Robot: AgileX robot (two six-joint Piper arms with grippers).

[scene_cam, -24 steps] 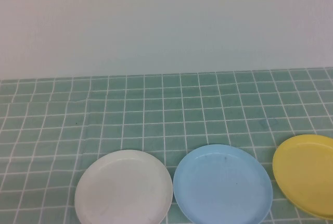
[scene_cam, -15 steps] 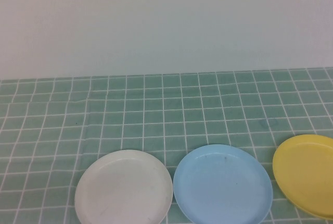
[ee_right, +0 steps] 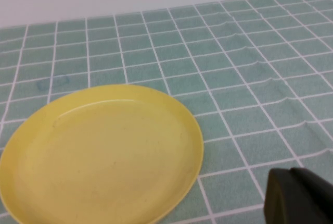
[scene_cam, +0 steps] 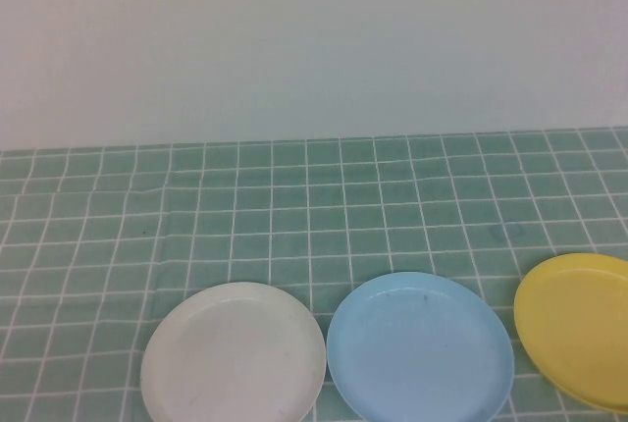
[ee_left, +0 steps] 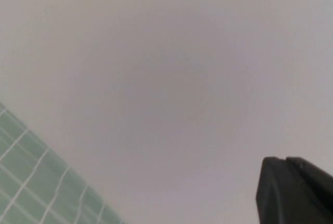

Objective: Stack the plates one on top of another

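Observation:
Three plates lie side by side along the near edge of the green checked tablecloth in the high view: the white plate (scene_cam: 234,353) on the left, the light blue plate (scene_cam: 420,348) in the middle, and the yellow plate (scene_cam: 577,329) at the right, cut by the frame edge. None overlaps another. Neither arm shows in the high view. In the right wrist view a dark part of my right gripper (ee_right: 299,195) hangs above the cloth just beside the yellow plate (ee_right: 99,153). In the left wrist view a dark part of my left gripper (ee_left: 296,193) shows against the pale wall.
The green tablecloth (scene_cam: 314,206) with white grid lines covers the table back to a plain pale wall (scene_cam: 314,39). The cloth has slight wrinkles at the far left. A corner of the cloth (ee_left: 31,182) shows in the left wrist view.

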